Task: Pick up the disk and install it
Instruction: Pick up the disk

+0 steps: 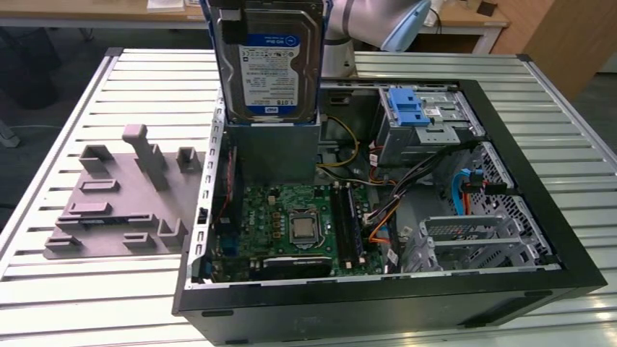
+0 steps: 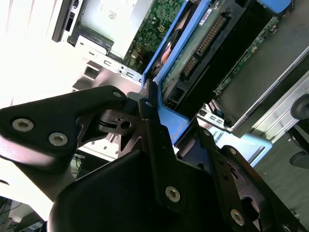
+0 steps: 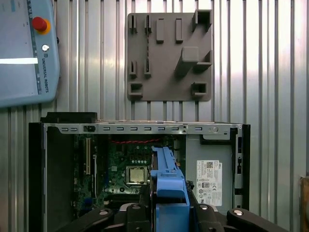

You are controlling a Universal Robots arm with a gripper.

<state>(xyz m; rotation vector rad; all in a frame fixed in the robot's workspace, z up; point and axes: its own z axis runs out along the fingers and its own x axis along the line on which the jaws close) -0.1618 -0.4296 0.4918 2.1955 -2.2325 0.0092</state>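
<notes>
Black tool point(image 2: 176, 121) clenches the disk point(image 2: 227, 38) in the second wrist view; the exterior view shows its label point(image 1: 273, 65).

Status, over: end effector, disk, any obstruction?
End effector shut on disk, gripping its blue frame. Held upright above open case, not installed. Inside, cables crowd the drive cage.
</notes>
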